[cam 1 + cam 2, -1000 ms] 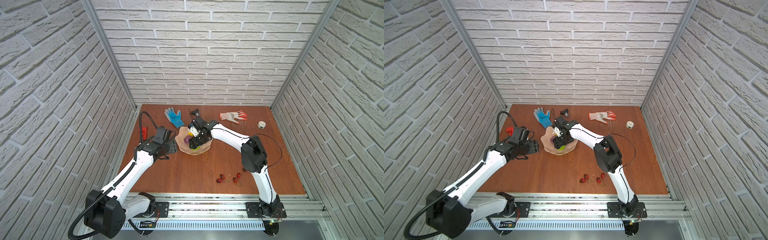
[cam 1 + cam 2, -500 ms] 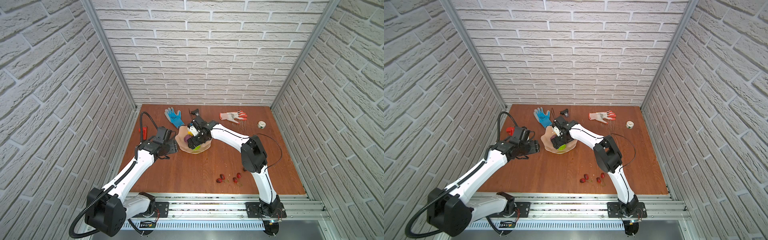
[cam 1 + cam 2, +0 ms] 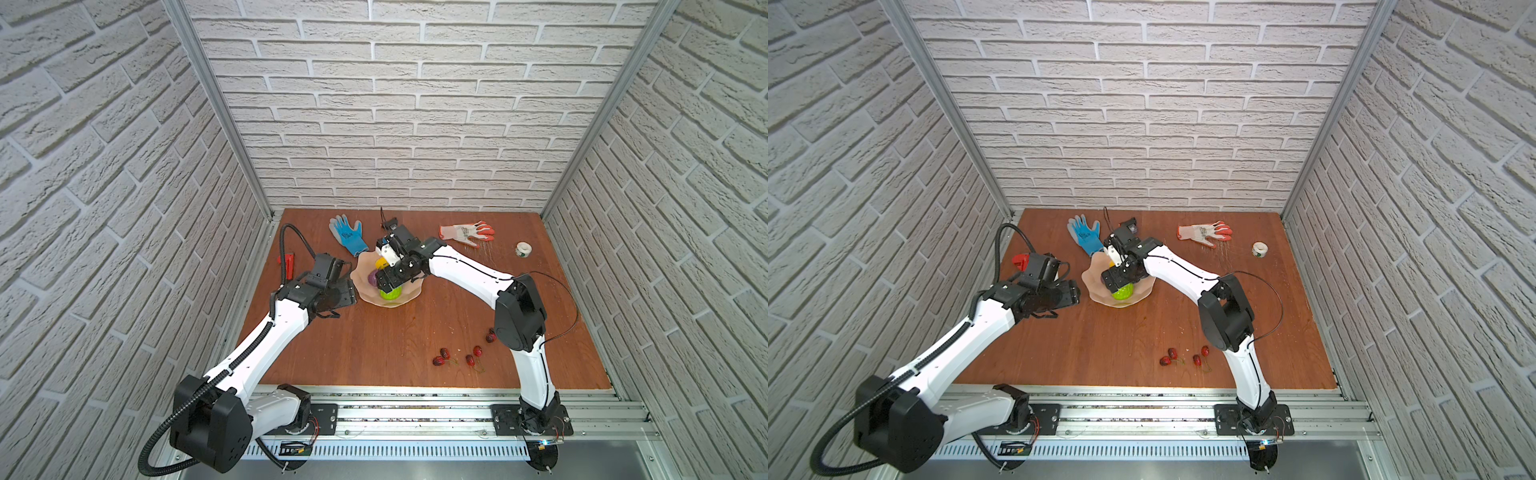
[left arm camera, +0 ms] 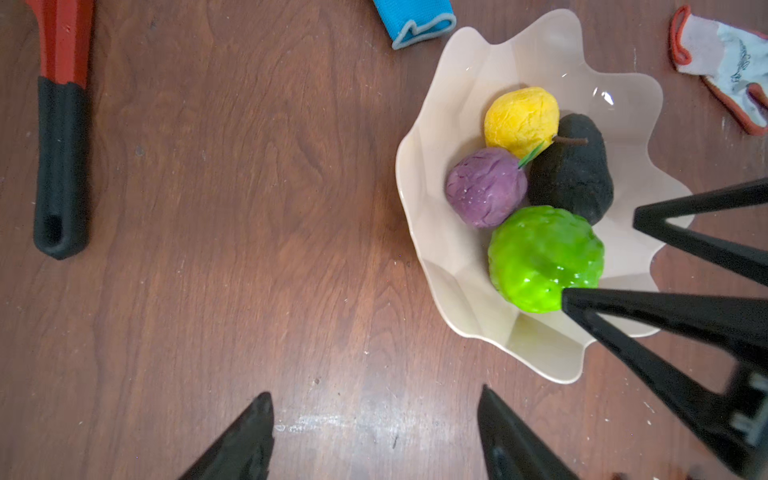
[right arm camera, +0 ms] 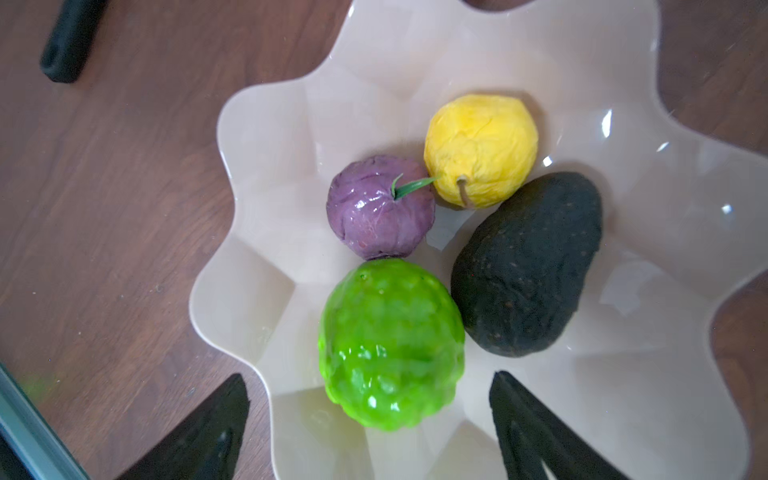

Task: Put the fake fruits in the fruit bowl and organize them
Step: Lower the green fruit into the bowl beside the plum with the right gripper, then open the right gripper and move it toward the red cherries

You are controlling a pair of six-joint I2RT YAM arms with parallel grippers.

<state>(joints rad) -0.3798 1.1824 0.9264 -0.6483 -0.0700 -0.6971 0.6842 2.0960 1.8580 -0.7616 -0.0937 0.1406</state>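
Wooden tabletop (image 3: 374,340), right arm (image 3: 461,270) over fruit bowl (image 3: 409,291)

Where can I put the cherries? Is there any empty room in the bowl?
Yes: the fruit bowl is bare beside the avocado, out to its rim. Its middle is crowded, with four fruits huddled and the open right gripper over the green ball. On the table, wide bare wood lies between bowl and cherries.

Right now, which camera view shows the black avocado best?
The right wrist view: the avocado is close and almost whole. The left wrist view shows it smaller, partly behind the green ball. In both top views the right arm hides it.
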